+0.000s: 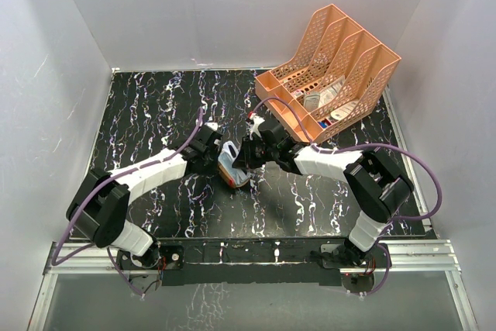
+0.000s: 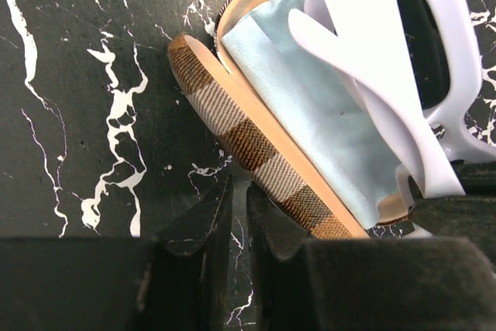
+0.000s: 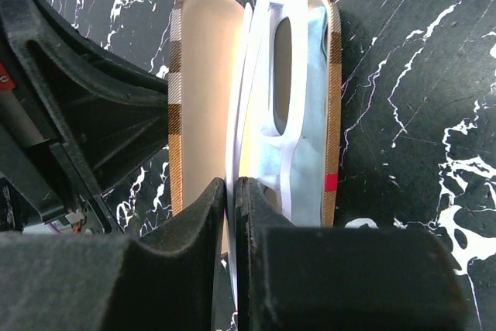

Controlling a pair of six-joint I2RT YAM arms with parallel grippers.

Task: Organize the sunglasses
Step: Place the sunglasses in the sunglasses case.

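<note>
The brown plaid case (image 3: 203, 83) lies open on the black marbled table, and shows in the top view (image 1: 235, 177) between both arms. A light blue cloth (image 3: 314, 114) lines its base. The white-framed sunglasses (image 3: 242, 91) stand tilted over the cloth, partly in the case. My right gripper (image 3: 230, 184) is shut on a thin white temple of the sunglasses. In the left wrist view the sunglasses (image 2: 387, 75) lean over the cloth (image 2: 310, 106). My left gripper (image 2: 239, 191) is shut and empty, its right finger against the outside of the plaid lid (image 2: 232, 125).
An orange file rack (image 1: 333, 67) with small items stands at the back right. The left arm's gripper body (image 3: 70, 98) sits close beside the case's lid. White walls enclose the table on three sides.
</note>
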